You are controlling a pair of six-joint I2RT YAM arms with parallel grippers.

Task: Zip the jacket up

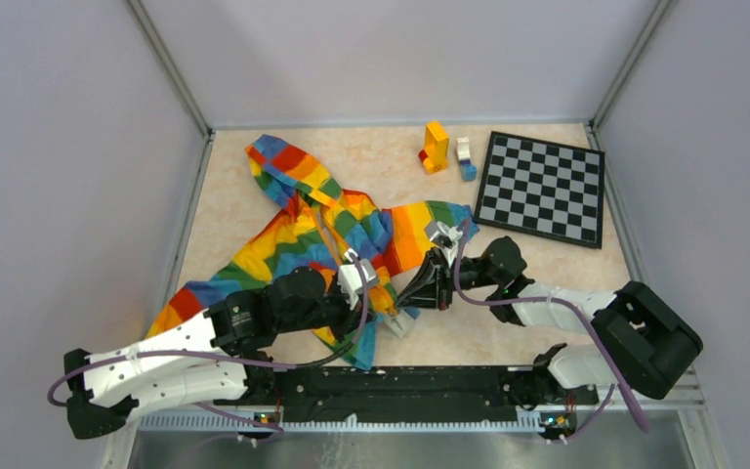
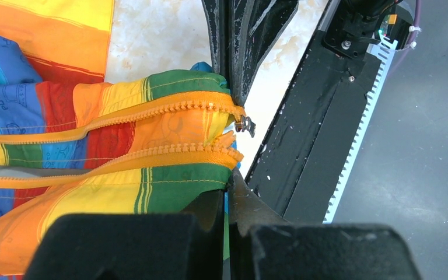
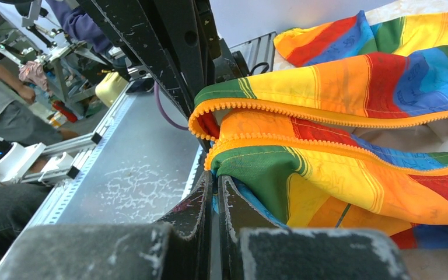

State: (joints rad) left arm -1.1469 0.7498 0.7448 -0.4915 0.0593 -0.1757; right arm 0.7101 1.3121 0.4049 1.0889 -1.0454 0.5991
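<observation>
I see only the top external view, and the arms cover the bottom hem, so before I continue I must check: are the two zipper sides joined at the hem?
Observer: No. In the left wrist view the upper zipper tape and the lower zipper tape lie apart at the hem of the jacket.
Operator: Does each end effector hold cloth?
Observer: Yes. The left end effector and the right end effector are each shut on a green hem corner, one per side.
Operator: Where is the slider?
Observer: A small metal piece, probably the slider, hangs at the end of the upper tape.
</observation>
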